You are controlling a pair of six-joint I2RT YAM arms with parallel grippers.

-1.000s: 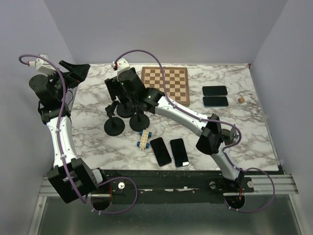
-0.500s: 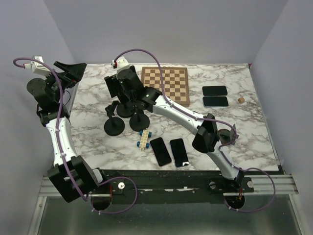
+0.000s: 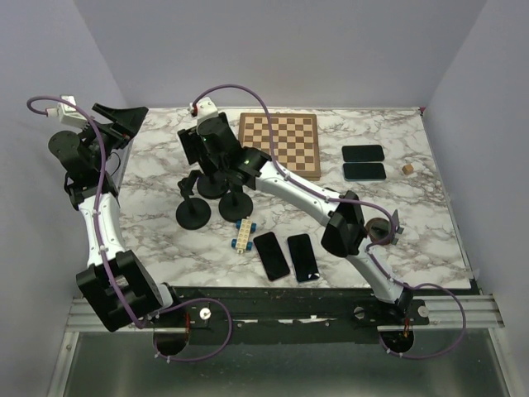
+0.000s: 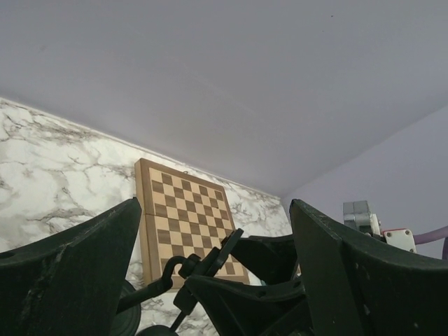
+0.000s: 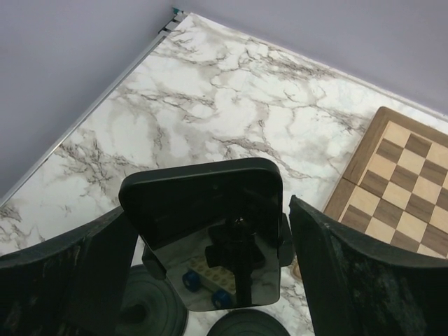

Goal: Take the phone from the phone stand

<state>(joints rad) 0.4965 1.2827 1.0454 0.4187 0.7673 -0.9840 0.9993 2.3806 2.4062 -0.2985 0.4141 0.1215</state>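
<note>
1. The right wrist view shows the phone (image 5: 210, 231) clamped upright in its phone stand (image 5: 285, 238), between the spread fingers of the right end effector (image 5: 210, 280).
2. From above, that arm hides it.
3. The left end effector (image 3: 124, 120) gapes wide and holds nothing over the tabletop's (image 3: 413, 231) far-left corner.

Right arm (image 3: 289, 188): elbow pulled in leftward, forearm shifted left with it. Right gripper (image 3: 198, 151) edged slightly toward back of table. Left gripper (image 3: 122, 121) swung toward left wall, then eased partway back. Left arm (image 3: 99, 223): shoulder block moved left and up.
</note>
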